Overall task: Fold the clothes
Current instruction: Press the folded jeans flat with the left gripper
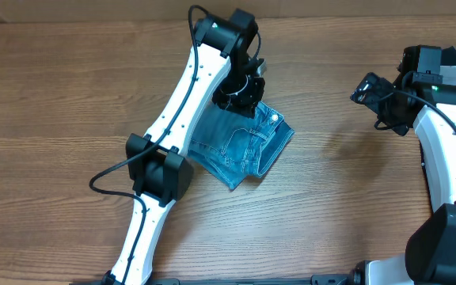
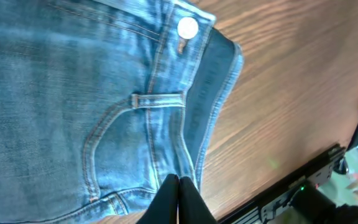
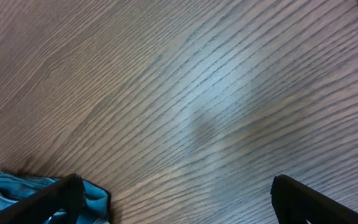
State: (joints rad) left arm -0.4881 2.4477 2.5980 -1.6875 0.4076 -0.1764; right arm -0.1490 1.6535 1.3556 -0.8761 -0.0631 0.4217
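Note:
The light blue denim jeans (image 1: pixel 240 142) lie folded into a small bundle on the wooden table, waistband and metal button (image 2: pixel 188 27) toward the back right. My left gripper (image 1: pixel 240 99) hangs over the bundle's back edge. In the left wrist view its fingers (image 2: pixel 178 178) are pressed together, tips over the denim (image 2: pixel 73 93) near the waistband edge, with no cloth visibly between them. My right gripper (image 1: pixel 366 89) is open and empty over bare table at the right, apart from the jeans. In the right wrist view its fingers (image 3: pixel 176 186) are wide apart, with a corner of the jeans (image 3: pixel 5 183) at the lower left.
The wooden table (image 1: pixel 70 87) extends on all sides of the bundle. The left arm (image 1: pixel 161 170) crosses the table from the front to the jeans. The right arm's base (image 1: pixel 319 279) stands at the front edge, right of the middle.

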